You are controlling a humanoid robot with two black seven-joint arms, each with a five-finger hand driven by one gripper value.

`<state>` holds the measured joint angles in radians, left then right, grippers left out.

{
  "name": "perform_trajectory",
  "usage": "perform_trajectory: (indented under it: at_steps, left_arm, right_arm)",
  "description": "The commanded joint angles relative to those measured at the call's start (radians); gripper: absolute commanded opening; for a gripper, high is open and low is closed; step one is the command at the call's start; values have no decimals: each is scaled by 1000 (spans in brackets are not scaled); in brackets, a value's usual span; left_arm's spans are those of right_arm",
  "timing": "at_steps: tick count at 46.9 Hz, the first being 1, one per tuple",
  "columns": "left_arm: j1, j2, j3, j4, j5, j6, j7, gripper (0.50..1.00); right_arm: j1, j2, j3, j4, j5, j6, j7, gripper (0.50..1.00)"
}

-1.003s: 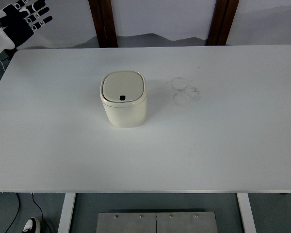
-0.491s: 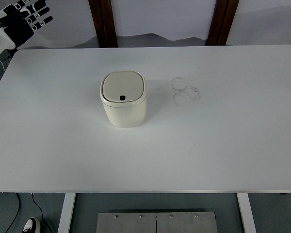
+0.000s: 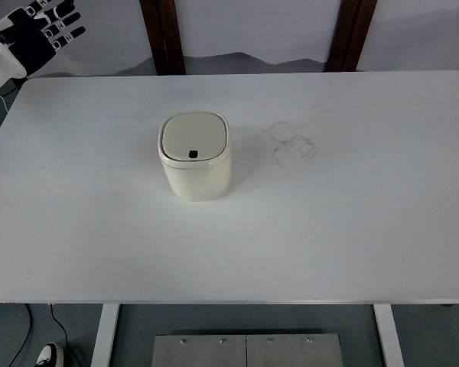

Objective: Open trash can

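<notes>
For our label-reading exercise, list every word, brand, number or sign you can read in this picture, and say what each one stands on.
None can be read.
The trash can: no print on lid or body, only a small dark button near the lid's front edge.
The table: faint ring marks, no writing.
The left hand: small white patches on the black fingers, too small to tell whether they carry any text.

Lab-like room: bare white table [image 3: 367, 229].

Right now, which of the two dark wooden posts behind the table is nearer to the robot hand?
The left post: the left hand hovers open at the top-left corner; the other post stands far right.
</notes>
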<state>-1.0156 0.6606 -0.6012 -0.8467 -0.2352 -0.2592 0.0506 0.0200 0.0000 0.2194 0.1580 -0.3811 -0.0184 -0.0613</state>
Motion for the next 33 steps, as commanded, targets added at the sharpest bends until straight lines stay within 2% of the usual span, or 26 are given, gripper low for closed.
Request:
perform_trajectory:
  at_steps: [1,33]
  left_arm:
    - [0,4,-2,0,-1,-2,0,1000]
    - [-58,-6,8,-3,4,-2,11,1000]
  right_arm:
    - [0,0,0,0,1,0,0,995]
    - [0,0,0,0,1,0,0,995]
